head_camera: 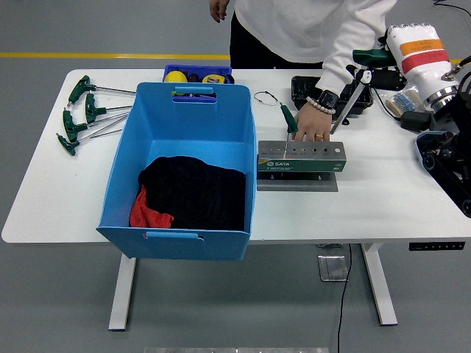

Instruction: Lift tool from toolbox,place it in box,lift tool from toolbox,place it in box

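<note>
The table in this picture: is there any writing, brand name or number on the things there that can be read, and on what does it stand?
"SATA": on the green front strip of the grey tool holder, beside the blue bin.
A smaller line of print next to that brand name: too small to read.
Orange and red band on the robot's white forearm: any print is too blurred to read.
The green T-handle tools at the table's left: no readable marks.

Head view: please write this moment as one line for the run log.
right hand: shut on T-handle tool, clear of tool holder | person's hand: on holder | blue box: holds cloth only | left arm: not in view
</note>
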